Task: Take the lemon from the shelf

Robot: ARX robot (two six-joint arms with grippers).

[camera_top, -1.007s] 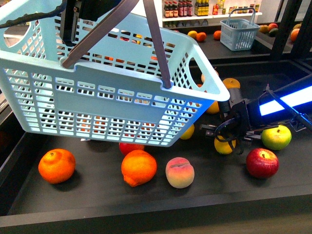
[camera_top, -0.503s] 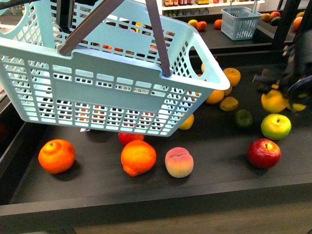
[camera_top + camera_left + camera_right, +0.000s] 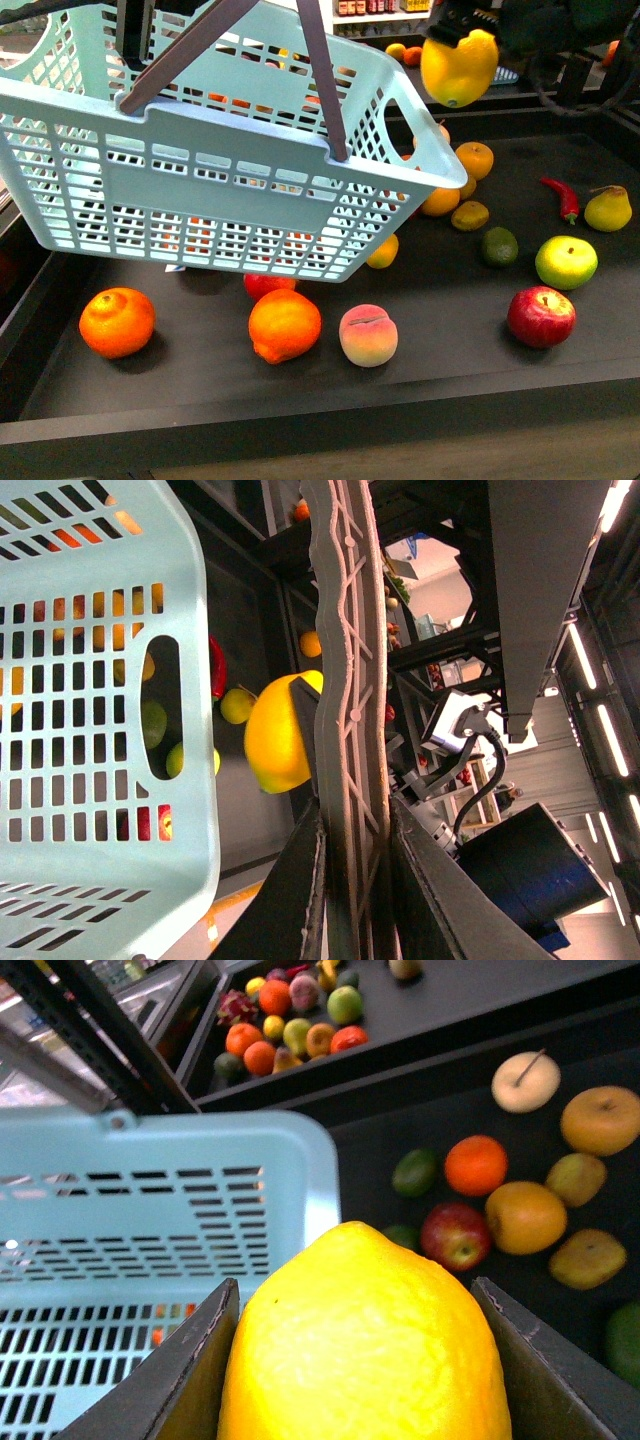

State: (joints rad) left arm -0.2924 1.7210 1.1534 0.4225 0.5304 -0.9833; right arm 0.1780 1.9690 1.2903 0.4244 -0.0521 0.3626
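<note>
My right gripper [image 3: 458, 40] is shut on the lemon [image 3: 459, 68], a bright yellow oval fruit, and holds it high in the air just beyond the right end of the light-blue basket [image 3: 220, 160]. The right wrist view shows the lemon [image 3: 365, 1340] filling the space between both fingers, above the basket rim [image 3: 200, 1150]. My left gripper [image 3: 350, 880] is shut on the grey basket handle [image 3: 345, 680] and holds the basket tilted above the shelf's black deck [image 3: 440, 340]. The lemon [image 3: 275, 735] also shows in the left wrist view.
On the deck lie two oranges [image 3: 117, 321], a peach [image 3: 368, 335], a red apple [image 3: 541, 316], a yellow-green apple [image 3: 566, 262], a lime [image 3: 499, 245], a red chilli [image 3: 564, 198], a yellow pear [image 3: 608, 209] and small oranges [image 3: 475, 158]. A second basket stands on a far shelf.
My right gripper has lifted the lemon off the deck at the right and carried it up and left, to above the basket's right end. The basket has barely moved.
</note>
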